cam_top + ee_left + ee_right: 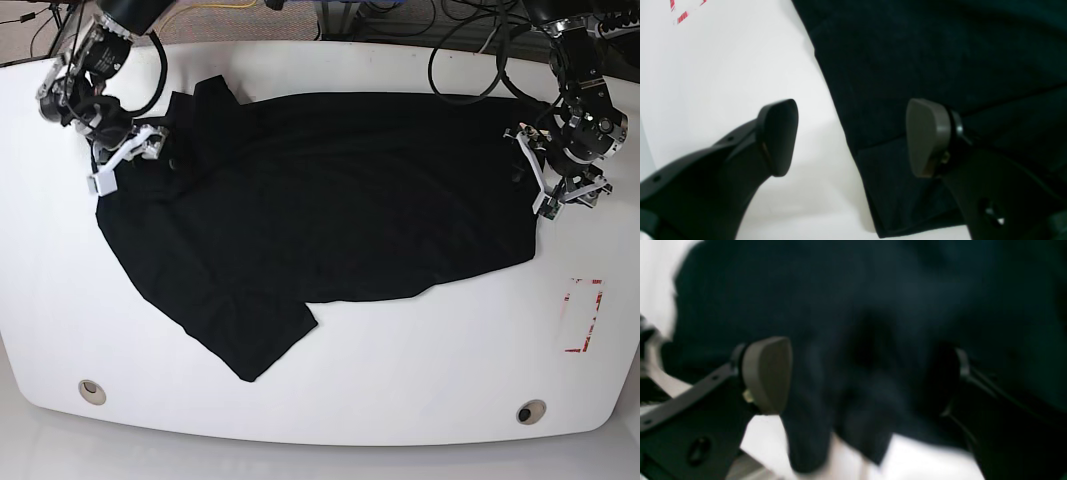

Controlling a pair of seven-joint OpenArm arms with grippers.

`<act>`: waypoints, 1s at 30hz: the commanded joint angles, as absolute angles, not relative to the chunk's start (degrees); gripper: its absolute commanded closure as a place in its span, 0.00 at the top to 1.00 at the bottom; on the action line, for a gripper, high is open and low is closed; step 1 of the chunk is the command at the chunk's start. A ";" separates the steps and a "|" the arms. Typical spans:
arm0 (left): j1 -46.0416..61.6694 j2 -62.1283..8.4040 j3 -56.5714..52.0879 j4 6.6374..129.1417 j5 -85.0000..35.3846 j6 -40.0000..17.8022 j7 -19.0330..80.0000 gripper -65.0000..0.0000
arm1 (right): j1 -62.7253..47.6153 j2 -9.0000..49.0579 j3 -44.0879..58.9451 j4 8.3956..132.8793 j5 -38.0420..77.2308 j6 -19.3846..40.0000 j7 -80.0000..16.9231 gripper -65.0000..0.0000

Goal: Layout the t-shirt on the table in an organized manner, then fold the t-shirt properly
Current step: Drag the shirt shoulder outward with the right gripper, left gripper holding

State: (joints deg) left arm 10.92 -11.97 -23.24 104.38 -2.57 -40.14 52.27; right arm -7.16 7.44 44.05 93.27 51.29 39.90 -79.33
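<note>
The t-shirt (pixel 330 210) is lying spread across the far half of the table (pixel 400 400), one sleeve reaching toward the near edge. The left gripper (pixel 851 136) is hovering with jaws wide apart, grasping nothing, straddling the shirt's edge. The right gripper (pixel 853 376) is standing released over blurred black cloth.
</note>
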 commanded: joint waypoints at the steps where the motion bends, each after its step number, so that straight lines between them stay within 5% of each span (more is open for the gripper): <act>1: 10.24 -12.70 -23.34 105.27 -2.86 -40.00 51.30 0.74 | -9.10 8.40 44.26 96.75 53.49 40.00 -78.46 0.85; 30: 10.33 -12.62 -21.49 105.27 -2.86 -40.00 51.30 0.74 | -20.44 5.41 40.92 95.69 53.76 40.00 -74.59 0.84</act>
